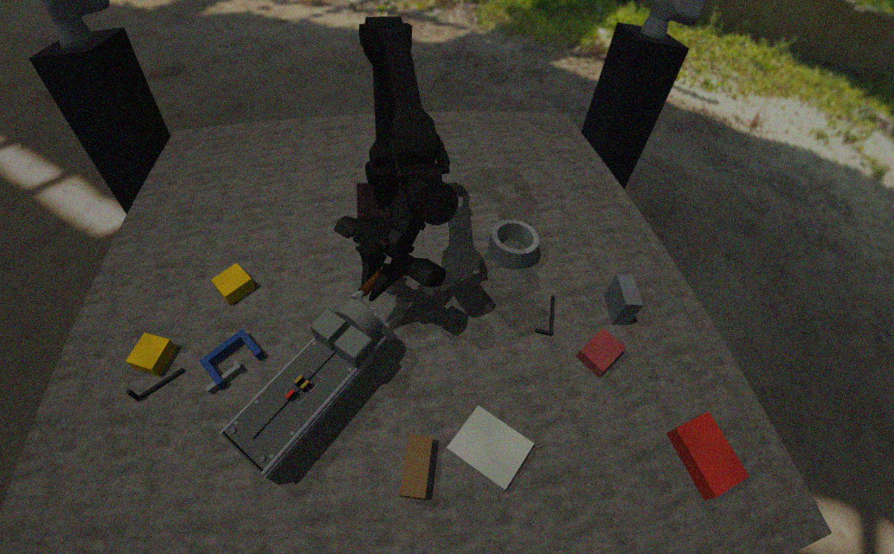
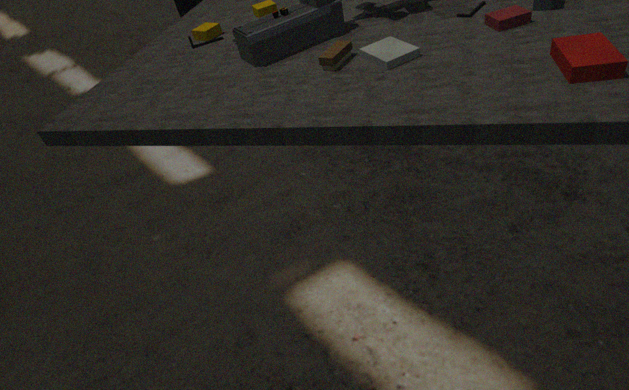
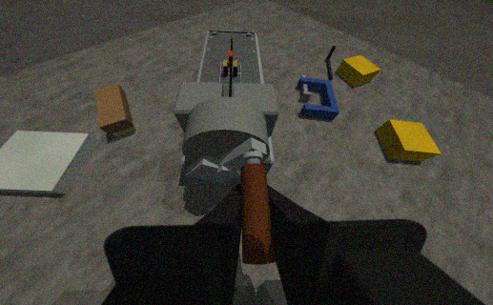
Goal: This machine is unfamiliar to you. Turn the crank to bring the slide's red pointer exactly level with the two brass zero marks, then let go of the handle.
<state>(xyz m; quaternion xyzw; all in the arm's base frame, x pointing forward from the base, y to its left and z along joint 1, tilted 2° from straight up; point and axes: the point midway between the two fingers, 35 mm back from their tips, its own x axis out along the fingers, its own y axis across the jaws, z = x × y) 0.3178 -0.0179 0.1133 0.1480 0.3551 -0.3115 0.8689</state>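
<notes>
The grey machine (image 1: 271, 426) (image 2: 292, 41) (image 3: 209, 62) lies on the table. Its red pointer (image 1: 290, 394) (image 3: 231, 54) stands off the two brass zero marks (image 1: 299, 379) (image 3: 235, 65), a short way toward the end far from the crank. My gripper (image 1: 371, 283) (image 3: 251, 189) is shut on the orange-brown crank handle (image 1: 368, 285) (image 3: 256, 214), at the machine's near end in the wrist view. The pale crank arm (image 3: 243, 150) runs from the handle to the left, below the round housing (image 3: 225, 114). The gripper is out of the exterior view.
Beside the machine lie a blue bracket (image 1: 224, 352) (image 3: 330, 97), two yellow blocks (image 1: 233, 281) (image 1: 151, 352) and a black hex key (image 1: 157, 385). On its other side are a brown block (image 1: 417, 467), a white slab (image 1: 492, 447), red blocks (image 1: 601, 351) (image 1: 708, 454) and a grey ring (image 1: 515, 260).
</notes>
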